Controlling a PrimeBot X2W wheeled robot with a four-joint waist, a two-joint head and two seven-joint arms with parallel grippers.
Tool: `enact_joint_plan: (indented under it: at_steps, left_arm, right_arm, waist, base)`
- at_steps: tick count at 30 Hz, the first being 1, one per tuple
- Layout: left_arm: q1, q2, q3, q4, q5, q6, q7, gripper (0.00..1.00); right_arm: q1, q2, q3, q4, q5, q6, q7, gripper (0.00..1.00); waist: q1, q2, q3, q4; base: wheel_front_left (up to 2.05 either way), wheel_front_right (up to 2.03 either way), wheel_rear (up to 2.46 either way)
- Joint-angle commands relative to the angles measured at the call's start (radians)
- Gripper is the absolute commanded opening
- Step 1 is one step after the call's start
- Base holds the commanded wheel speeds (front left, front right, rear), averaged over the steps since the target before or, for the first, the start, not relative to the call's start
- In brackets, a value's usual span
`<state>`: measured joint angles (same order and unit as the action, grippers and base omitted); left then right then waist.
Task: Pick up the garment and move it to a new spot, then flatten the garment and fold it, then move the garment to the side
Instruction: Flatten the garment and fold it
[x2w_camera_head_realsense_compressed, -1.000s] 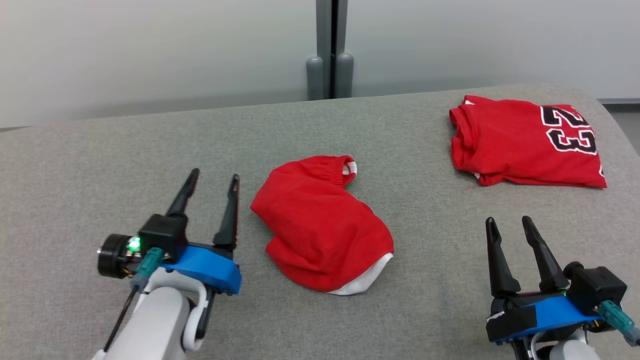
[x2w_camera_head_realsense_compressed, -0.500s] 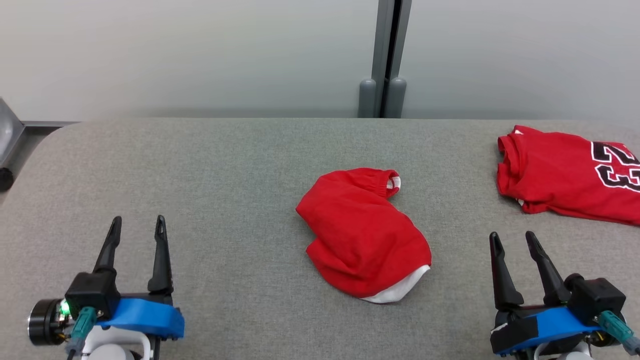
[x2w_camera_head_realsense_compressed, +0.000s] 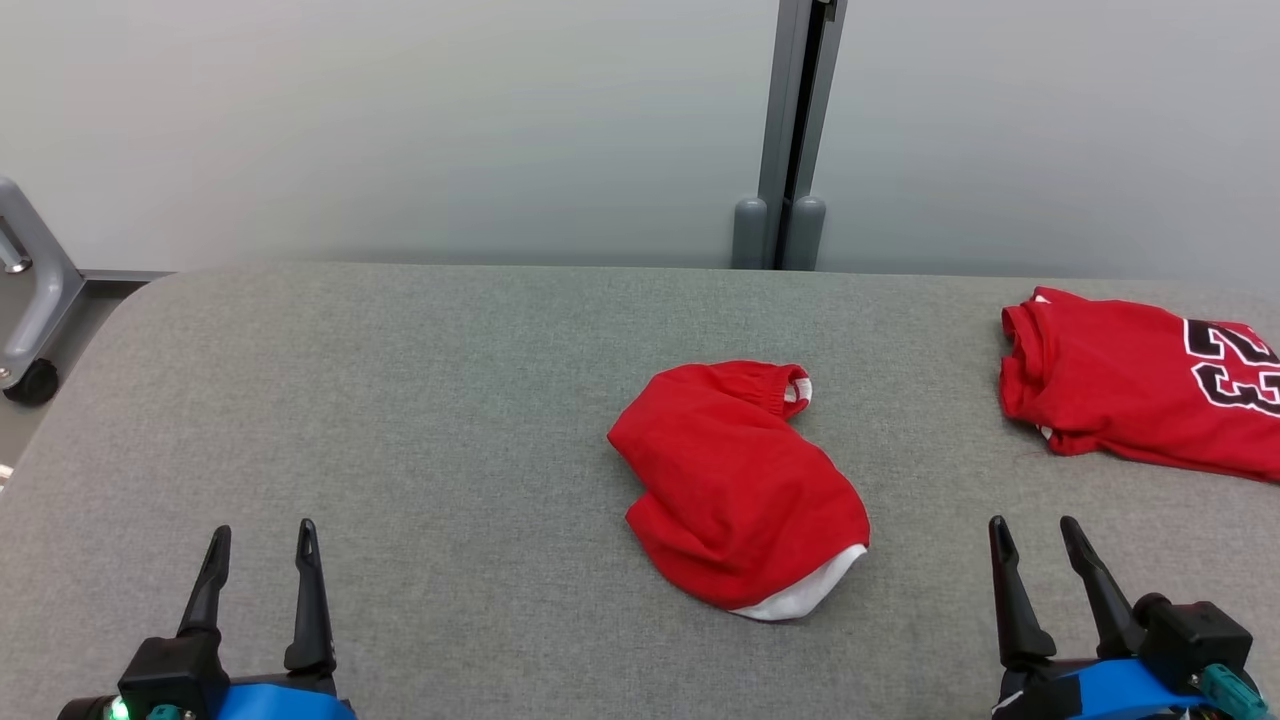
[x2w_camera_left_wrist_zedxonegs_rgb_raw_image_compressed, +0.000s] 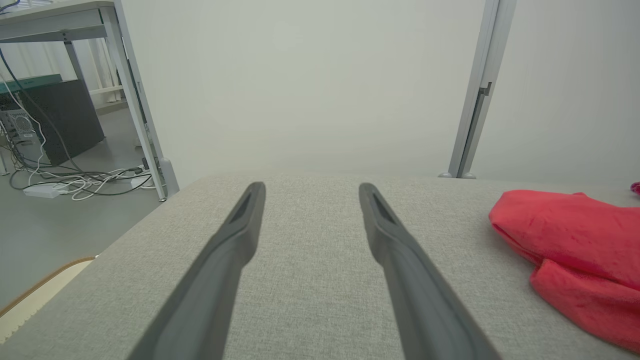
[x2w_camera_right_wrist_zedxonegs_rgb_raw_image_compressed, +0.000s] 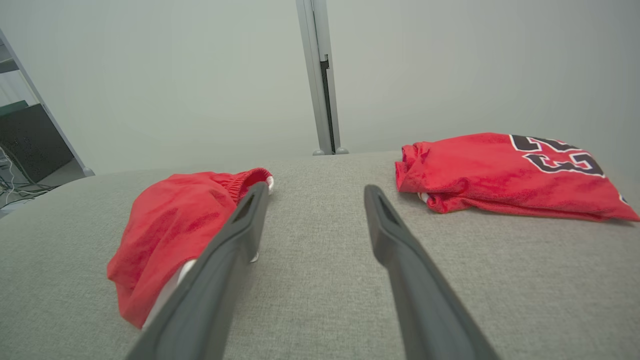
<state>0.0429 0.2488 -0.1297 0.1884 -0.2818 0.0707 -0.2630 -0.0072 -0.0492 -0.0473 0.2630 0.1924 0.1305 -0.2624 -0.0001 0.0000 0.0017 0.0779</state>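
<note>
- On the grey surface (x2w_camera_head_realsense_compressed: 400, 400), about mid-way along, lies the garment (x2w_camera_head_realsense_compressed: 738, 490). It is a pair of red shorts in a crumpled heap, waistband toward the wall, with a white edge peeping out at the near side.
- Well apart from it, toward the far right, a folded red jersey (x2w_camera_head_realsense_compressed: 1130, 400) with black numerals rests flat.
- Down at the near left, the left tool (x2w_camera_head_realsense_compressed: 262, 528) hangs with its two dark fingers spread and nothing between them. Bare cloth separates it from the garment.
- At the near right, the right tool (x2w_camera_head_realsense_compressed: 1032, 521) stands the same way, fingers parted and empty, touching neither piece of clothing.
- From the head camera I get the whole layout at once: both tools, both red pieces, a grey post (x2w_camera_head_realsense_compressed: 795, 130) against the pale wall, and a caster wheel (x2w_camera_head_realsense_compressed: 30, 380) off the surface's left end.
- Low along the left fingers, the wrist camera adds the room beyond that end, with a desk leg (x2w_camera_left_wrist_zedxonegs_rgb_raw_image_compressed: 135, 100) and a tangle of cables (x2w_camera_left_wrist_zedxonegs_rgb_raw_image_compressed: 75, 180) on the floor. The garment is a red mound at its right edge.
- Looking along the right fingers, the garment sits left of them, partly behind one finger, and the jersey sits to the right. This side-on angle brings out the gathered waistband and the jersey's stacked layers.
</note>
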Motion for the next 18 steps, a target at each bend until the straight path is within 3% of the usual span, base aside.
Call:
enact_joint_plan:
  at_steps: [1,18]
  left_arm:
    - [0.013,-0.003,0.007,-0.004,0.003,-0.005,-0.002,1.0]
    - [0.004,-0.014,0.015,0.022,0.02,-0.016,-0.002,1.0]
  right_arm:
    - [0.017,-0.003,-0.002,0.002,-0.003,0.001,-0.003,1.0]
    - [0.014,-0.003,0.001,0.027,-0.003,0.001,-0.003,1.0]
  waist:
    - [0.0001,0.0,-0.002,-0.002]
    - [0.0001,0.0,-0.01,-0.009]
  base:
    - [0.0,0.0,0.0]
    - [0.0,0.0,0.0]
